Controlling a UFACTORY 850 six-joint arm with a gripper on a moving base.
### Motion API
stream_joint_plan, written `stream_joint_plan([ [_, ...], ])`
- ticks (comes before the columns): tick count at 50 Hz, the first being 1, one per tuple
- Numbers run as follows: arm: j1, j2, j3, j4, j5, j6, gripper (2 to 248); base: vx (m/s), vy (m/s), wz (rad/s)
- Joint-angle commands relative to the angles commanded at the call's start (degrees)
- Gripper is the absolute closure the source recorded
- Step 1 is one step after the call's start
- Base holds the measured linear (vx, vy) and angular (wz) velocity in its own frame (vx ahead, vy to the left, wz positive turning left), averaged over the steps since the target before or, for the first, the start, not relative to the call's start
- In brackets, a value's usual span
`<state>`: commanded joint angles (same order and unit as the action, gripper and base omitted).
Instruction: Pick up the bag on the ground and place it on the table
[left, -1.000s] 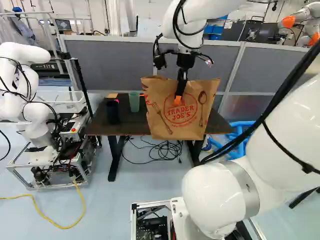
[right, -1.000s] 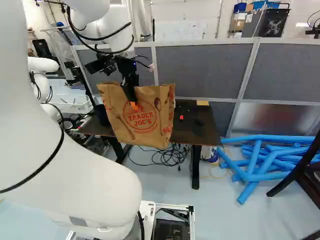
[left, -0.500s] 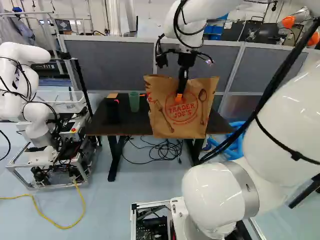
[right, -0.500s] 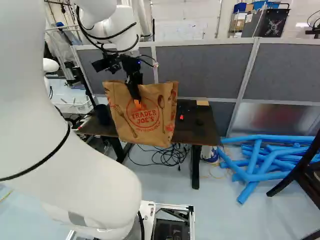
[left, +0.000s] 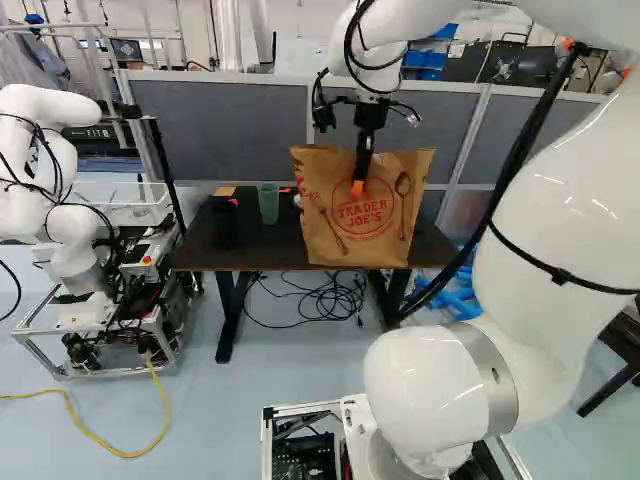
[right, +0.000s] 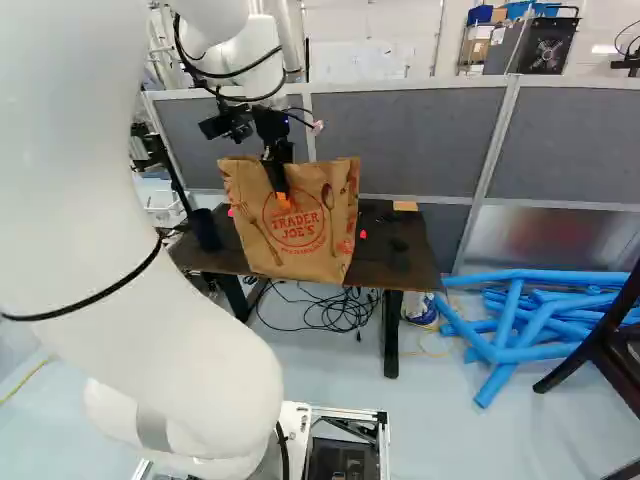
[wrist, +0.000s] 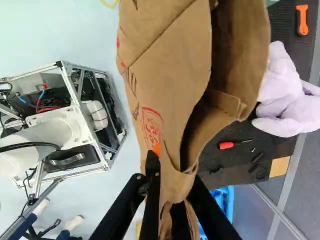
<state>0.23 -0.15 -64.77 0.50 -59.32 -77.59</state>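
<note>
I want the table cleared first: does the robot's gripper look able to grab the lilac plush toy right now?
Probably not: the gripper is shut on the paper bag, and the bag's open top lies between it and the plush toy.

From where I stand, it's a dark-topped table (left: 265, 252) on black legs (right: 390, 335), set on the pale floor (left: 260, 400). Towards its left end in the left base view stand a dark cup (left: 224, 226) and, just beside it, a green cup (left: 268, 204). The wrist view shows a pale purple plush toy (wrist: 285, 95) lying between an orange-handled tool (wrist: 302, 20) and a red-handled screwdriver (wrist: 227, 145). Small black pieces (wrist: 258, 170) sit by a flat tan piece (wrist: 279, 166) near one edge.
</note>
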Motion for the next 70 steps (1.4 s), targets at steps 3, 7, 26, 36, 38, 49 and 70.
stream_joint_plan([
  [3, 0.00, -0.69, -0.70, -0.12, 0.00, 0.00, 229, 0.000, 0.000, 0.000],
  [7, -0.01, -1.70, -1.75, -0.31, 0.00, 0.00, 229, 0.000, 0.000, 0.000],
  [26, -0.02, -6.40, -6.80, -1.66, 0.00, 0.00, 229, 0.000, 0.000, 0.000],
  [36, -0.03, -8.79, -9.49, -2.40, 0.00, 0.00, 229, 0.000, 0.000, 0.000],
  [38, -0.03, -9.27, -10.04, -2.62, 0.00, 0.00, 229, 0.000, 0.000, 0.000],
  [49, -0.03, -12.82, -12.96, -4.05, 0.00, 0.00, 229, 0.000, 0.000, 0.000],
  [70, 1.05, -20.20, -18.19, -4.61, 0.00, 0.00, 229, 0.000, 0.000, 0.000],
])
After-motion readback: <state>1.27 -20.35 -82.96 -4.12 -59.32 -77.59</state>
